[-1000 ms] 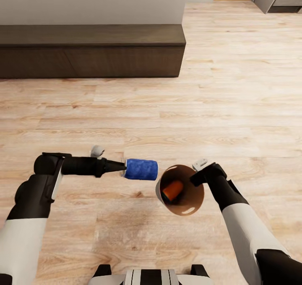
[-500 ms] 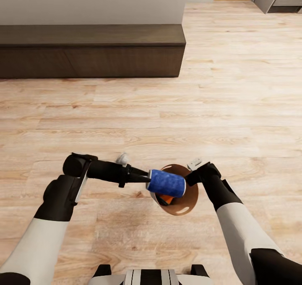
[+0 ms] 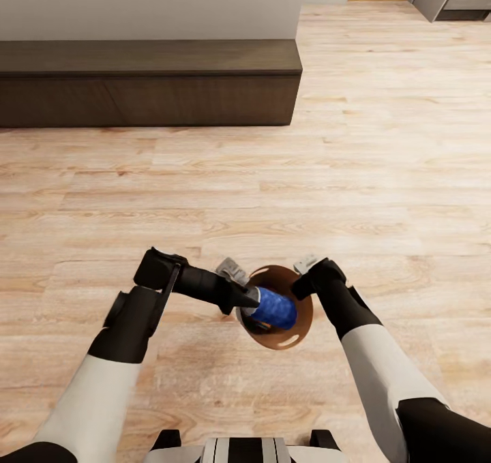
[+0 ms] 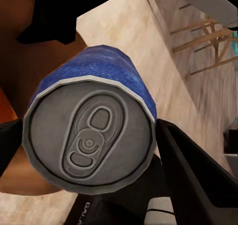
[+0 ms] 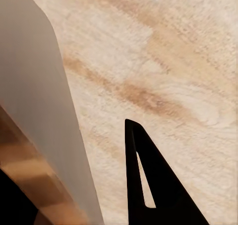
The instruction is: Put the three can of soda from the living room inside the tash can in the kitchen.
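Low centre of the head view: the left gripper [image 3: 254,296] is clamped on the dark blue soda can [image 3: 275,307], fingers across its silver top end, body poking into the trash can [image 3: 305,313]. At the bin's right rim sits the right gripper [image 3: 305,282], evidently gripping that rim, though how far the jaws stand I cannot tell. The can looks light, rigid and slick, probably easy to dent, so squeezing the stiff rimmed end suits it. Smooth pale plastic bin, brown inside, tapered. Mid-frame, pale wood-plank floor [image 3: 382,142]. Upper left, a long dark-brown bench [image 3: 150,81].
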